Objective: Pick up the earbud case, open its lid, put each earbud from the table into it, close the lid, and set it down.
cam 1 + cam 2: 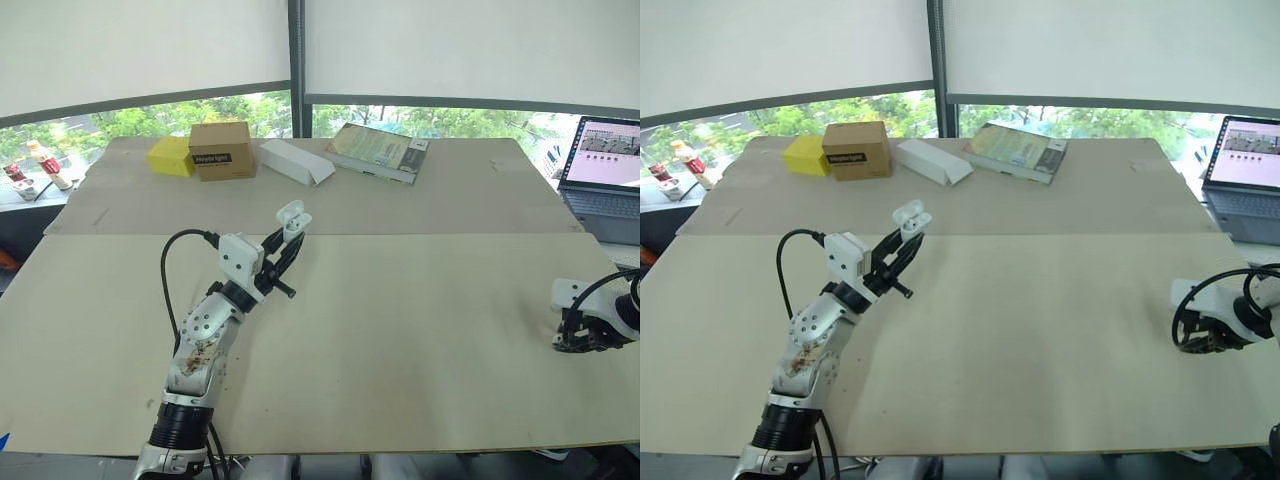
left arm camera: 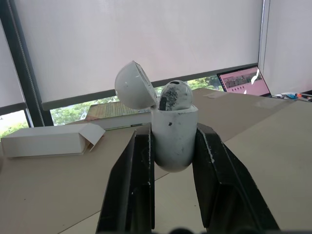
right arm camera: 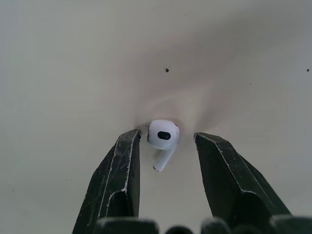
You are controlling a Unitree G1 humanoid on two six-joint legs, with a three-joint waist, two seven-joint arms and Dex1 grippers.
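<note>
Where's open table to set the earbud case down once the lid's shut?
The wide middle of the table, between the left gripper holding the earbud case and the right gripper straddling the earbud, is bare. Crowded: the far edge with yellow box, brown box, white carton, book.

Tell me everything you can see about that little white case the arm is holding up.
The earbud case is a small, rounded white shell that looks like glossy plastic, with a small dark speck on its front. Its hinged lid is flipped open and leans back to one side. One white earbud sits in the opening. The case is clamped on both sides between the black fingers of the left pincer, open end pointing away from the arm, held above the table.
</note>
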